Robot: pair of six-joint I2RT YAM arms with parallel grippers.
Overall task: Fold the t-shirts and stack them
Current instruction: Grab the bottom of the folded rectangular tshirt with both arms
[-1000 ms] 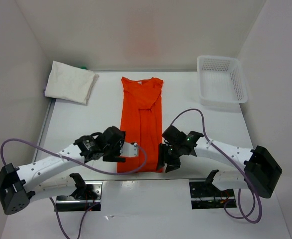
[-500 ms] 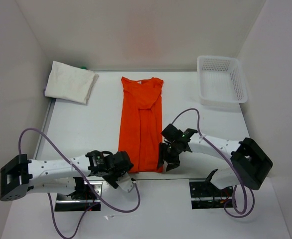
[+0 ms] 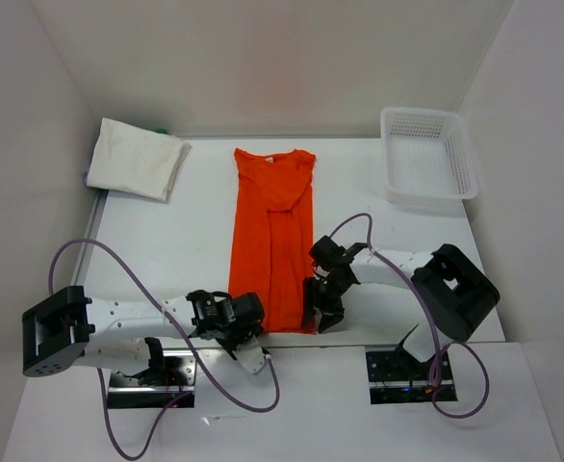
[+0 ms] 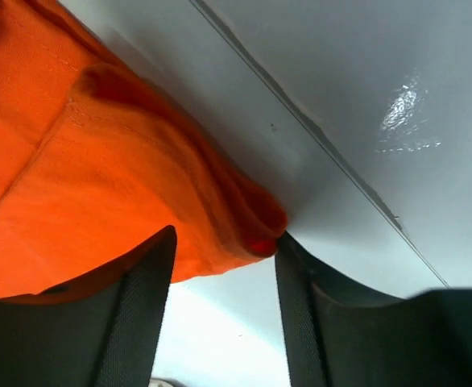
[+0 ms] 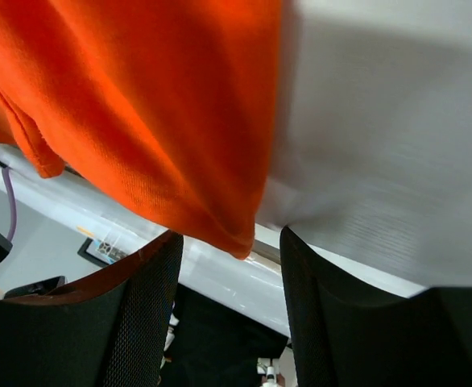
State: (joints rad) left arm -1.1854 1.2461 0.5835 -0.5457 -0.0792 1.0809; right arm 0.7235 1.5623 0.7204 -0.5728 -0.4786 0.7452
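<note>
An orange-red t-shirt (image 3: 272,231), folded into a long strip, lies down the middle of the table. My left gripper (image 3: 243,327) is at its near left corner. In the left wrist view the jaws (image 4: 225,235) stand apart with the orange hem corner (image 4: 256,242) between the tips, touching the right finger (image 4: 316,314). My right gripper (image 3: 316,318) is at the near right corner, open, and the orange cloth (image 5: 139,97) dips its corner between the fingertips (image 5: 232,235). A folded white t-shirt (image 3: 136,159) rests at the back left, with a bit of green (image 3: 161,129) behind it.
A white mesh basket (image 3: 428,159) stands at the back right. The shirt's near end lies along the table's front edge (image 3: 359,339), with the arm mounting plates (image 3: 152,371) just below. White walls close in the left, back and right sides.
My left arm swung from the shirt's left edge down to its near left corner, and its jaws narrowed. The right gripper stayed at the near right corner while its arm drew inward.
</note>
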